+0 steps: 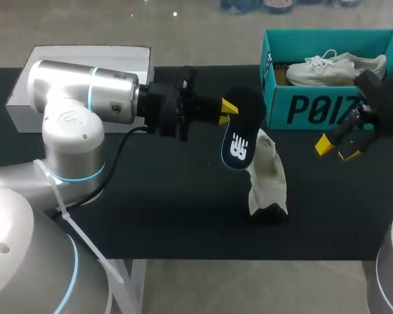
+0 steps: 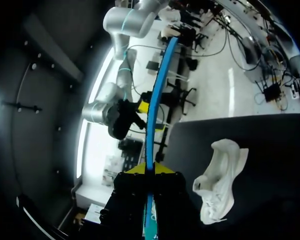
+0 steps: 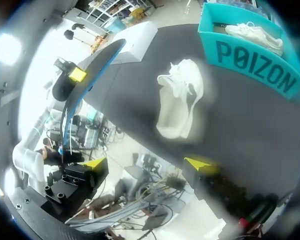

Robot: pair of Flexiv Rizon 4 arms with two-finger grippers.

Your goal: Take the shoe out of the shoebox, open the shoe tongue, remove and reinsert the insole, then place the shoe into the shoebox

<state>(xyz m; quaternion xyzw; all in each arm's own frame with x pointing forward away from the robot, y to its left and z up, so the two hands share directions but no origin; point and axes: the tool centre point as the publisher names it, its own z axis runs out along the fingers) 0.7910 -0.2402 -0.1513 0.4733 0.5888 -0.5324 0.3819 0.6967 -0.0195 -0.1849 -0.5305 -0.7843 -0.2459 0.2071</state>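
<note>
Left pincer (image 1: 226,112): clenched on one end of the insole (image 1: 239,140), both yellow tips pressed against its two faces.
Right pincer (image 1: 337,150): released, fingers spread with nothing between them, hanging just in front of the shoebox (image 1: 314,108).
Insole: dark with a blue edge, held in the air above the surface (image 1: 170,216), close by the shoe (image 1: 267,173).
Shoe: white, out of the box, lying on the surface between the two pincers.
Shoebox: teal, open, at the far right of the surface, a second white shoe (image 1: 334,67) inside.
White box (image 1: 118,55): far left, behind the left arm.
</note>
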